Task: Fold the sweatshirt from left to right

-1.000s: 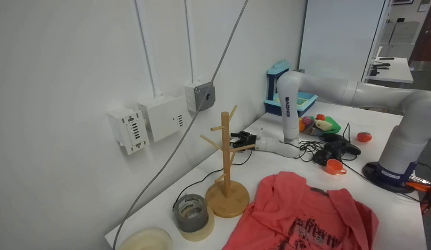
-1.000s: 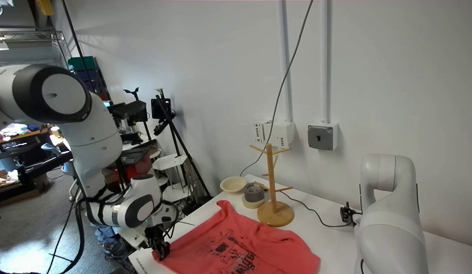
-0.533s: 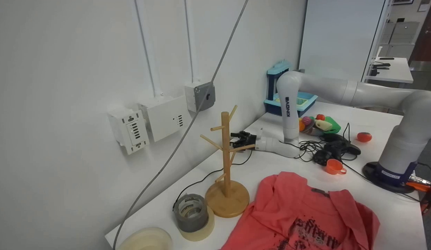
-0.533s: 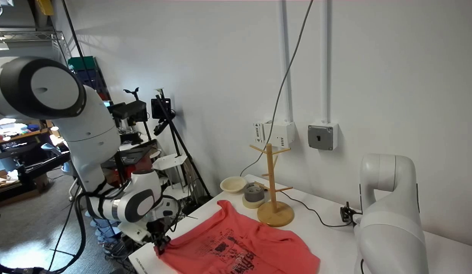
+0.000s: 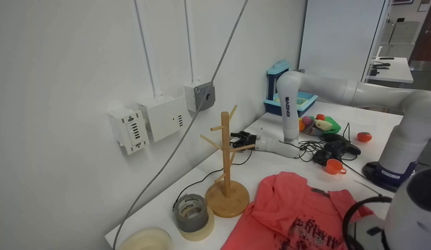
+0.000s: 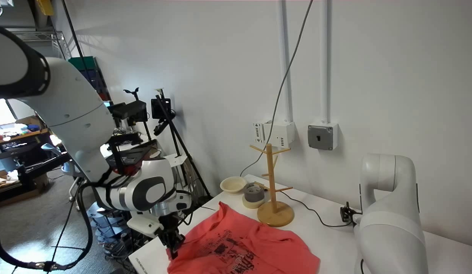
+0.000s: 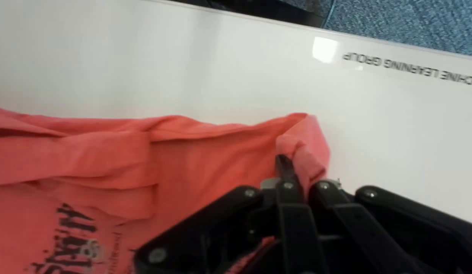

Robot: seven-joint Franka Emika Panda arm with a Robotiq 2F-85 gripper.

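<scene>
Your gripper (image 7: 304, 179) pinches one corner of the sweatshirt (image 7: 144, 179), just in from the lettered edge of the table (image 7: 182, 68). From that pinch the cloth's border runs toward the left of the wrist view, roughly along the table edge, and the printed body spreads inward, so the fold likely calls for carrying the corner inward across the print. Past the sweatshirt stand the mug tree (image 5: 226, 163), the stacked tape rolls (image 5: 193, 225) and the cream bowl (image 6: 233, 190); farther on, the KINOVA arm (image 5: 291, 107) rests well apart from your grip, near an orange cup (image 5: 333, 169) and a blue toy sink (image 5: 273, 107), whose contents are too small to tell
</scene>
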